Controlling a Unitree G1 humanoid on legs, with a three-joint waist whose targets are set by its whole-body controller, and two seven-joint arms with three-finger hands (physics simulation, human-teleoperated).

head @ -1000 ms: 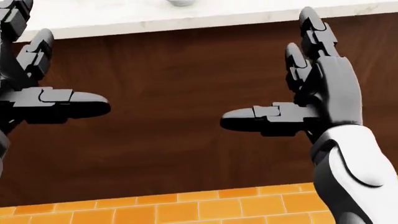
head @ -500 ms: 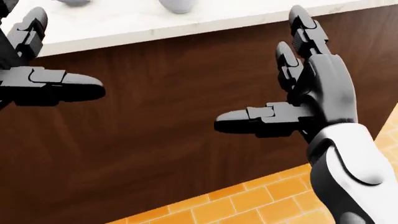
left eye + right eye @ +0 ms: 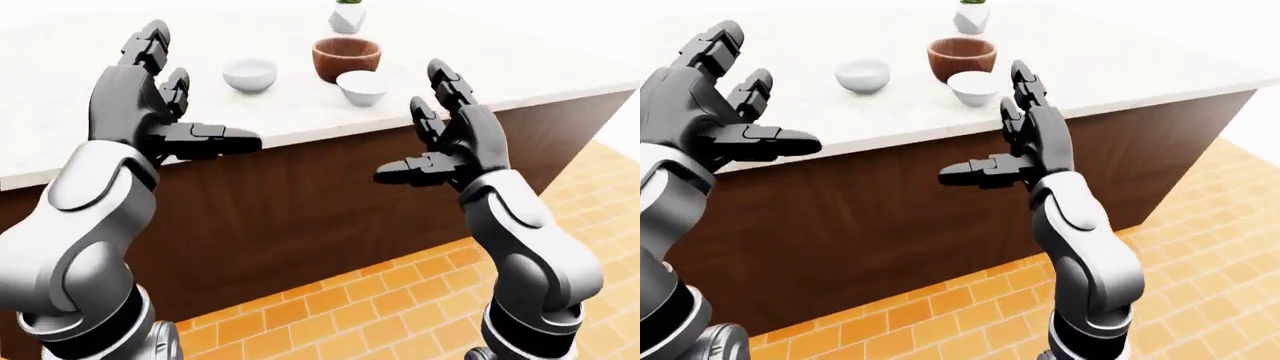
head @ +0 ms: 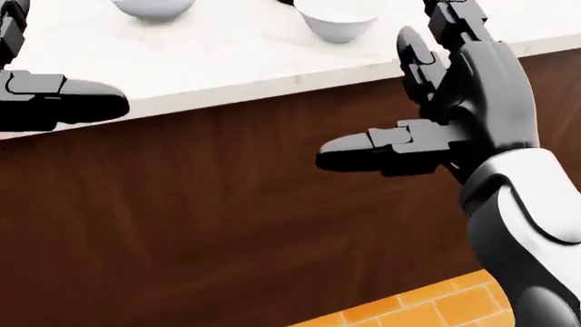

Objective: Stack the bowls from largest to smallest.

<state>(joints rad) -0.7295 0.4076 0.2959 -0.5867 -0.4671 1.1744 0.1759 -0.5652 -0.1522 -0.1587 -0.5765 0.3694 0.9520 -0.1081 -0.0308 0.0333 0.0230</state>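
Note:
Three bowls stand on the white marble counter point(image 3: 60, 82): a brown wooden bowl point(image 3: 346, 58), the largest, a white bowl point(image 3: 249, 74) to its left and another white bowl point(image 3: 361, 86) just below it near the counter's edge. Both hands are raised short of the counter, palms facing each other. My left hand point(image 3: 185, 105) is open, thumb pointing right, at the counter's edge left of the bowls. My right hand point(image 3: 425, 135) is open, below and right of the nearer white bowl. Neither touches a bowl.
A small white pot with a green plant point(image 3: 346, 16) stands beyond the wooden bowl. The counter has a dark wood side panel point(image 3: 300, 210). Orange tiled floor point(image 3: 380, 300) runs below it, widening to the right past the counter's corner.
The head view has shifted: the counter top and bowls have come down into the picture and the floor has dropped away. Both hands stay open, the left one sliding toward the left edge.

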